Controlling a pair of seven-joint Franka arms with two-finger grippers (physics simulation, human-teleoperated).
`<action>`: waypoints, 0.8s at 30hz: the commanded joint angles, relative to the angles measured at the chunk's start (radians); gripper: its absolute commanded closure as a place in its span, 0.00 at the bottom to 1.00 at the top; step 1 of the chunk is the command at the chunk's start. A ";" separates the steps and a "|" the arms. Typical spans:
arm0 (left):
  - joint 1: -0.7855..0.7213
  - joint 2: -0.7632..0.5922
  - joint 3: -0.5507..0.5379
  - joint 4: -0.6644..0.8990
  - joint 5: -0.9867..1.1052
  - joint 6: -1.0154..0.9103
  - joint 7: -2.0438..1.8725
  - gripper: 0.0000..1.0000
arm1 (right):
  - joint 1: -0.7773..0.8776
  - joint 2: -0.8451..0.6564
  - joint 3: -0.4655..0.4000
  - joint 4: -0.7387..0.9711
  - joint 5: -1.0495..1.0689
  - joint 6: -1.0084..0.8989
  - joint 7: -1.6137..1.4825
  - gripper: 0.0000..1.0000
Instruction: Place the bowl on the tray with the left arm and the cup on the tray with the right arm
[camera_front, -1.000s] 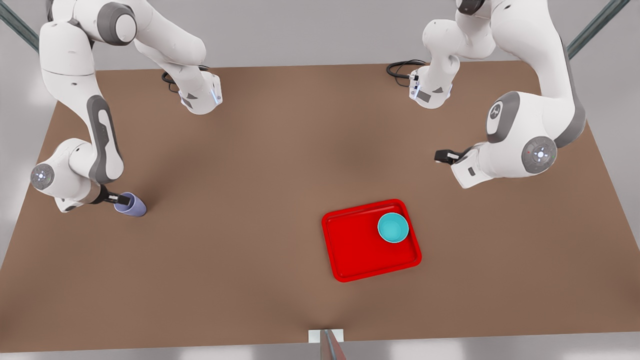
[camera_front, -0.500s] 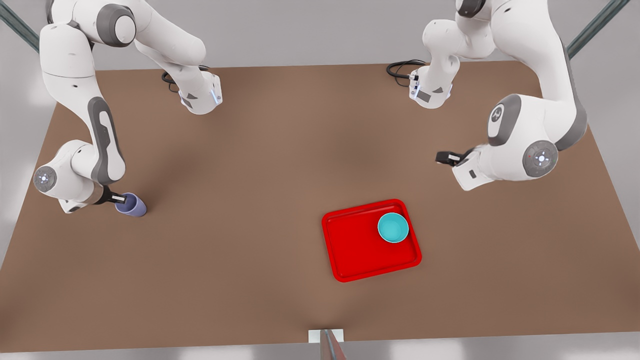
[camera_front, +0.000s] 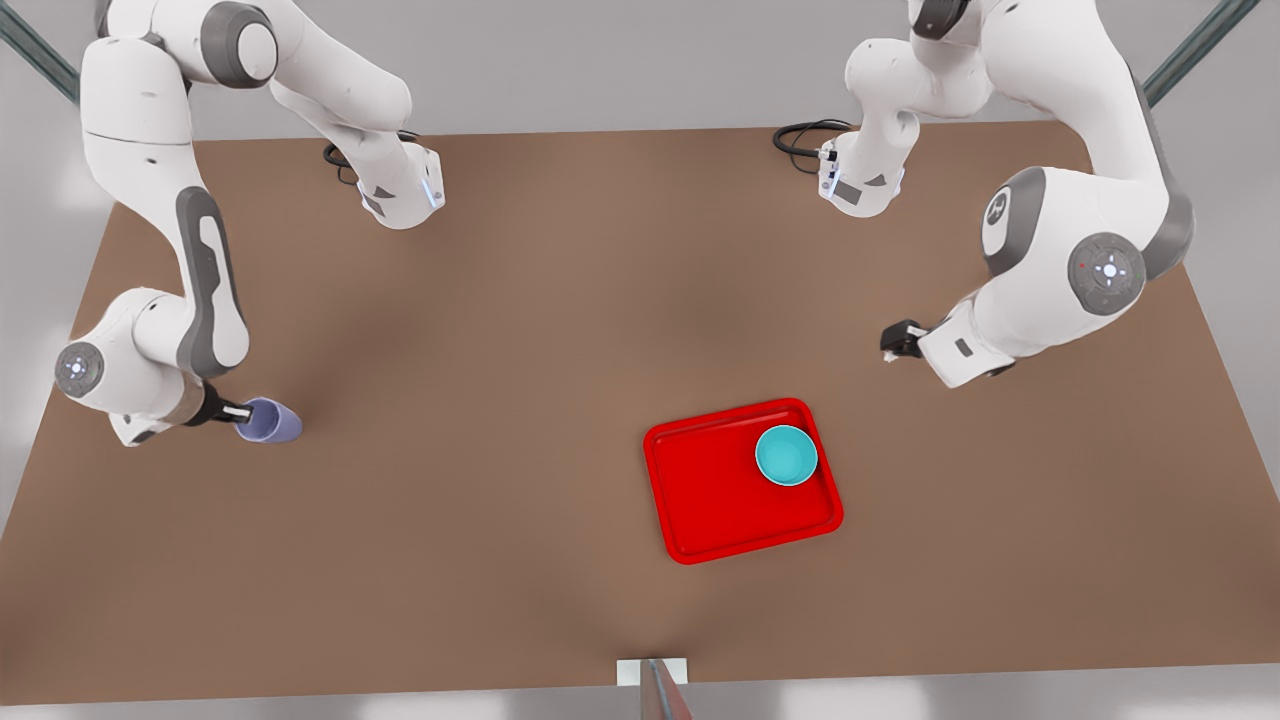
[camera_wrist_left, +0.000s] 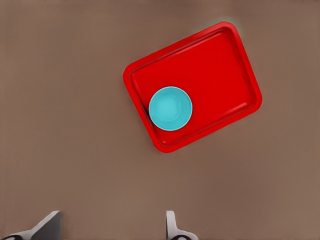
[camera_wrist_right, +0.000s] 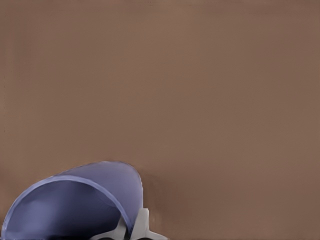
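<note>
At the front view's left, I am working the right gripper (camera_front: 237, 410) at the cup (camera_front: 270, 421), which is lying tilted on the brown table (camera_front: 520, 300), well apart from the tray (camera_front: 700, 490). In the right wrist view, the cup (camera_wrist_right: 75, 205) is showing its rim and dark inside, and one pale finger (camera_wrist_right: 142, 225) is pressing against the outside of its wall; I judge the fingers to be clamped on that wall, one inside and one outside, with the inner one showing in the cup's mouth. The cup appears to be tipping in the grasp, so I am reckoning that the lift will need care.

Toward the middle, the tray is lying flat on the table with the bowl (camera_front: 786, 455) sitting upright inside it, near the corner at the front view's right and far side. The bowl half of the task is therefore looking done.

At the front view's right, I am holding the left gripper (camera_front: 897, 341) above the table, near the tray and clear of it. Its wrist view is looking down on tray (camera_wrist_left: 210, 65) and bowl (camera_wrist_left: 170, 108), with the two fingertips (camera_wrist_left: 171, 225) standing wide apart and holding nothing. This arm is moving.

Left to do: carrying the cup across and setting it on the tray.
</note>
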 joint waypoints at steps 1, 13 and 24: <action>0.001 -0.009 0.001 0.001 0.042 -0.003 0.006 0.00 | -0.001 0.001 0.002 0.010 -0.006 -0.012 0.005 0.79; 0.001 -0.187 -0.006 -0.229 0.120 0.106 0.059 0.00 | 0.281 0.067 0.069 0.336 0.031 -0.265 0.222 0.79; 0.001 -0.181 -0.006 -0.243 0.122 0.106 0.058 0.00 | 0.637 0.465 0.121 0.925 0.028 -0.349 0.473 0.79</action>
